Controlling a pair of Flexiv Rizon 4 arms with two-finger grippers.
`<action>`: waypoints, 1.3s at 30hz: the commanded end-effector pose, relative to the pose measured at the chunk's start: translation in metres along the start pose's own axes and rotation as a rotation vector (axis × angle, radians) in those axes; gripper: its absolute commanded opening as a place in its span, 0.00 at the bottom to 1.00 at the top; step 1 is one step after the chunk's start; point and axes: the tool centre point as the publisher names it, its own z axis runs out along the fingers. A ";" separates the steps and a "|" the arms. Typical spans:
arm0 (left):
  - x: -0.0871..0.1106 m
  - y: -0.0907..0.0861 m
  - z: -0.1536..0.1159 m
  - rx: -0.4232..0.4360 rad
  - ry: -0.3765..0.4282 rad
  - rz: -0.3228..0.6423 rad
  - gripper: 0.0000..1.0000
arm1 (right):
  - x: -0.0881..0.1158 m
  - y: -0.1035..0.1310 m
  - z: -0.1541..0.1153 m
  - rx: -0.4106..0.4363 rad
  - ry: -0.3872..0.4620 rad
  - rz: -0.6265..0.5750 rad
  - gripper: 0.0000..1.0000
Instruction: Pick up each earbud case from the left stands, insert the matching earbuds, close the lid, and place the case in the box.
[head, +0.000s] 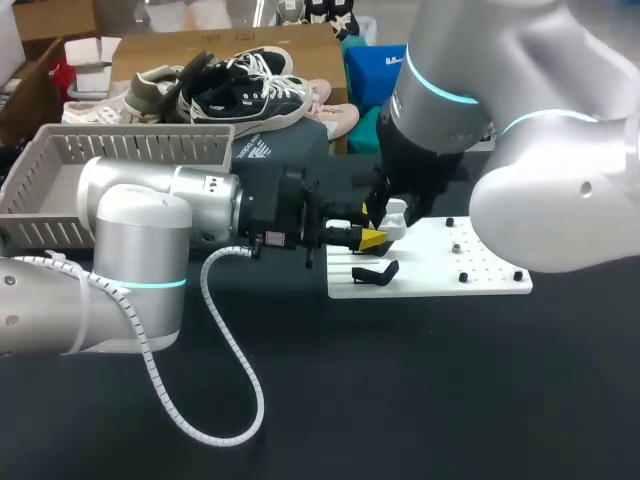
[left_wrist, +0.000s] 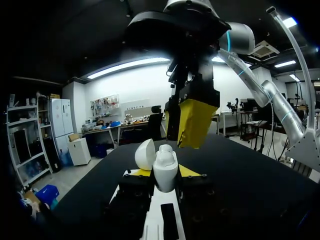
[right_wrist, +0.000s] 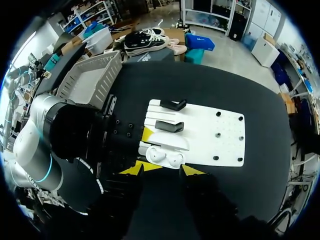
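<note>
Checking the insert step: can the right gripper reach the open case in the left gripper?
Probably yes. The right gripper hangs open just above the case, with nothing between them. The left gripper grips the case by its sides, so its open top faces up, free.

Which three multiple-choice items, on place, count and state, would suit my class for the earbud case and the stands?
1. Where is the earbud case? A lying loose, untouched; B in the left tool; C on a stand.
2. How many black stands are on the white board? A two; B five; C none.
3. The case's lid is: A shut; B open; C missing.
Answers: B, the tool clamps it from both sides; A, the right wrist view shows two; B, it is swung back.
</note>
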 end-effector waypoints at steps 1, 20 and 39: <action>0.000 -0.002 0.000 -0.006 0.000 0.001 0.00 | 0.001 -0.006 -0.012 0.004 -0.018 0.001 0.45; 0.000 -0.002 0.000 -0.006 0.000 0.001 0.00 | -0.064 -0.042 -0.004 0.098 -0.081 0.032 0.84; 0.000 -0.002 0.000 -0.006 0.000 0.001 0.00 | -0.053 -0.053 0.015 0.123 -0.014 0.055 0.85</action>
